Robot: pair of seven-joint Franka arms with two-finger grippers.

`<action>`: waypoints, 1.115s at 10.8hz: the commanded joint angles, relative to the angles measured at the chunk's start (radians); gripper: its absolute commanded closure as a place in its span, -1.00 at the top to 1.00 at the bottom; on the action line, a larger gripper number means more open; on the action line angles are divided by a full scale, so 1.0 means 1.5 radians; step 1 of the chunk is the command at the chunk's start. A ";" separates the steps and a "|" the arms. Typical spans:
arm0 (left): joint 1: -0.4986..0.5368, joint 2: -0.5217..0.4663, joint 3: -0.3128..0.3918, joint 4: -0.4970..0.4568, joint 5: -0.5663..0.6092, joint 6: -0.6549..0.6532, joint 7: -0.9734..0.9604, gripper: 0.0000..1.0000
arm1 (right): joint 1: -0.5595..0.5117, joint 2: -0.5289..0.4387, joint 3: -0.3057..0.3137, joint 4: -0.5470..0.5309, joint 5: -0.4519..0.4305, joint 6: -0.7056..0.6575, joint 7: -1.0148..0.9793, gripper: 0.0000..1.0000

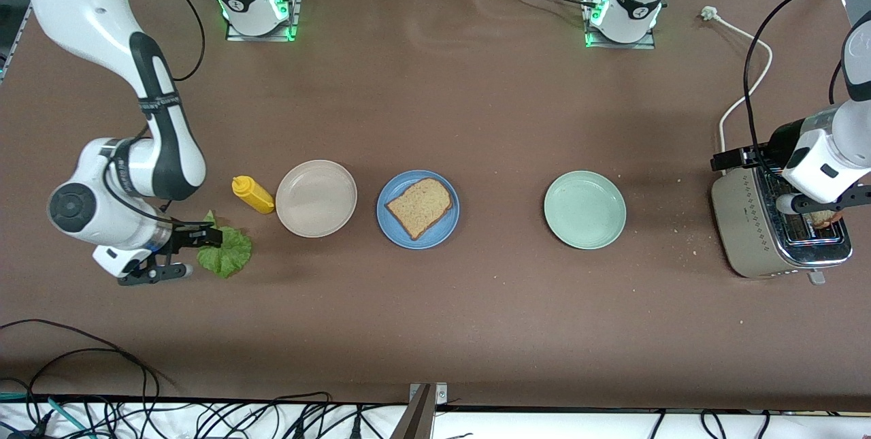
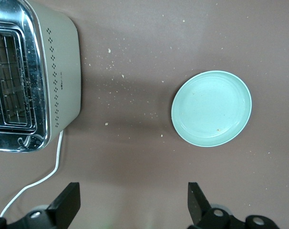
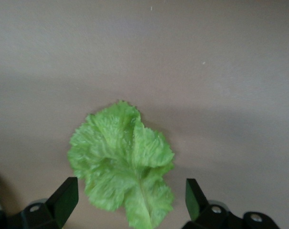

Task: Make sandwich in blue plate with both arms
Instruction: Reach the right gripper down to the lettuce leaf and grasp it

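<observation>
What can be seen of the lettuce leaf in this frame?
The lettuce leaf is one crinkly, bright green piece with a pale central rib and frilled edges. It lies flat on the brown table at the right arm's end, nearer the front camera than the yellow bottle. The right gripper hangs over it, fingers open to either side. No contact shows.
</observation>
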 commanded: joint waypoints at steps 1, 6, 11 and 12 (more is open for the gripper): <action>0.005 -0.007 -0.007 0.000 0.018 -0.004 0.015 0.98 | -0.005 -0.010 0.007 -0.074 0.015 0.057 -0.021 1.00; 0.004 -0.007 -0.007 0.000 0.018 -0.004 0.015 0.99 | -0.006 0.010 0.016 -0.137 0.015 0.154 -0.032 1.00; 0.004 -0.007 -0.008 -0.001 0.018 -0.004 0.015 0.98 | -0.006 0.002 0.016 -0.132 0.014 0.153 -0.068 0.25; 0.004 -0.007 -0.008 -0.001 0.018 -0.004 0.015 0.98 | -0.006 -0.007 0.016 -0.132 0.014 0.151 -0.069 -0.15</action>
